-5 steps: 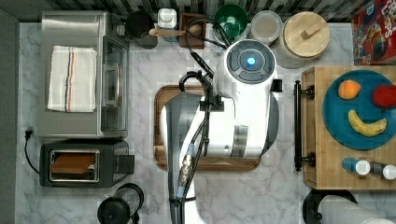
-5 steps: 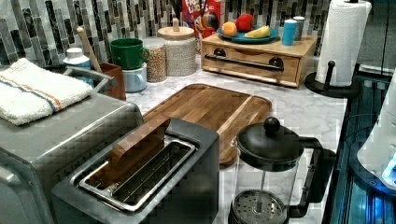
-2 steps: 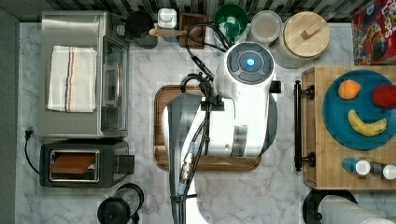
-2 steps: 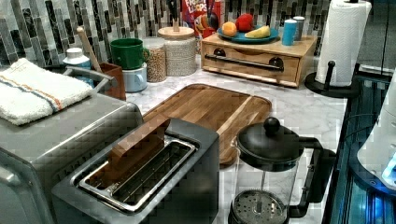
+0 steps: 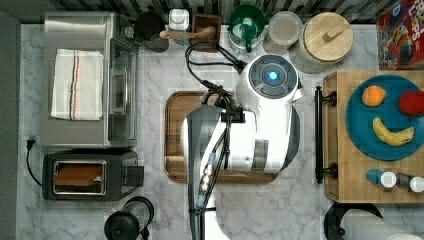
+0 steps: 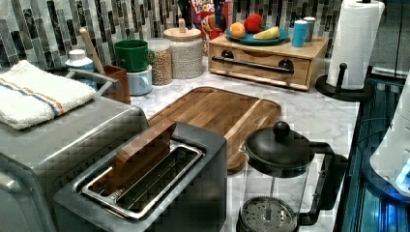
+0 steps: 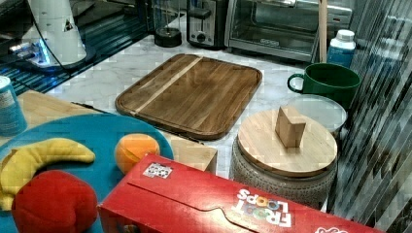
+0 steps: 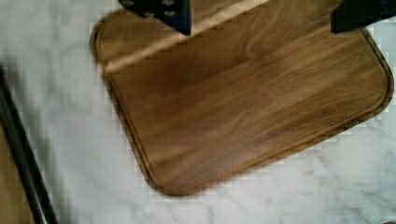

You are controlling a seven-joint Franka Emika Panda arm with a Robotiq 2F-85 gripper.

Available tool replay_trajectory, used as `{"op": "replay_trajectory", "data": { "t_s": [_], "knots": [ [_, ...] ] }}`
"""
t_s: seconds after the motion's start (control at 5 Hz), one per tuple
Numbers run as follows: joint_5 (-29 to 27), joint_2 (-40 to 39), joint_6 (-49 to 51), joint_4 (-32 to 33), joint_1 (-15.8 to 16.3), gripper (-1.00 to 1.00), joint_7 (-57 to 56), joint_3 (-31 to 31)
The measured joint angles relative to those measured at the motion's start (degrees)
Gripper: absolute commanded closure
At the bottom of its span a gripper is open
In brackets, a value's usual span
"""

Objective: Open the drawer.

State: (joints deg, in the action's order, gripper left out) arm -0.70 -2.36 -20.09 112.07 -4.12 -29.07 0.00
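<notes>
The drawer sits shut in its wooden box beside the cutting board. The claw hangs wide open over the board, holding nothing. Next it must reach the black handle.

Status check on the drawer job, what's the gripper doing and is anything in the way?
Gripper open, empty, above the cutting board. Drawer shut, handle untouched. Nothing blocking the handle.
</notes>
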Motion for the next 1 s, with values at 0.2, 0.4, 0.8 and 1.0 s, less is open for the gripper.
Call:
{"op": "replay_trajectory", "data": {
  "t_s": [0.2,0.4,0.8,1.0],
  "knots": [
    [4.29,-0.04,-1.69,1.18,-0.67,-1.0,-8.76,-0.67],
    [5.71,-0.04,-3.06,2.13,-0.67,-1.0,-13.76,-3.08],
    [6.33,-1.35,-11.69,3.53,-3.73,-1.0,-27.05,-8.15],
    [6.37,-2.66,-13.71,4.2,-5.53,-1.0,-28.34,-10.69]
  ]
}}
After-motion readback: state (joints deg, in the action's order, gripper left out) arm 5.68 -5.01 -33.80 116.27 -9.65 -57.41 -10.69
